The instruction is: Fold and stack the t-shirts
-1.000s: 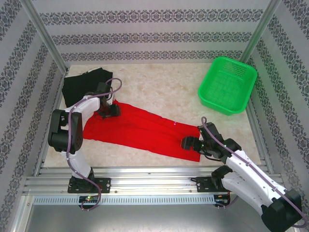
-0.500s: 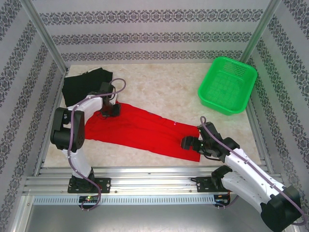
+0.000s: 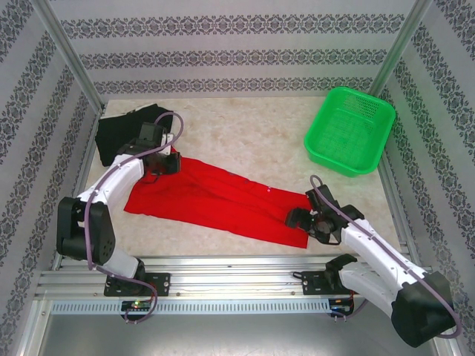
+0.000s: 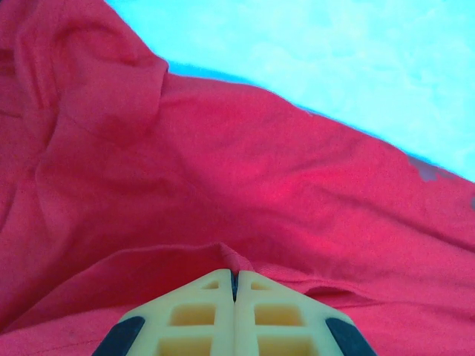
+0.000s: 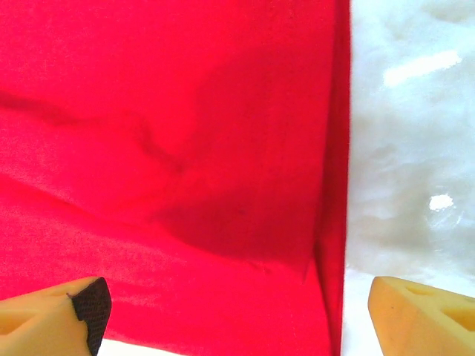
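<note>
Red shirt (image 3: 215, 196) lies as long strip across counter (image 3: 252, 126), far left to near right. My left fingers (image 4: 197, 320) pressed together at its far left end, cloth puckered at tips. Likely thin fold pinched, to lift that corner. My right fingers (image 5: 52, 310) spread wide, straddling near right hem, placed to clamp other end. Black shirt (image 3: 126, 126) bunched in far left corner, just beyond left fingers.

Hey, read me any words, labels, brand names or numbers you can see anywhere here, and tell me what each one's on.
There is no text to read.
The red t-shirt lies with plain red cloth facing up and no lettering in sight.
The black t-shirt and the green basket carry no visible marks.
The wall bands are ornament, not letters.
</note>
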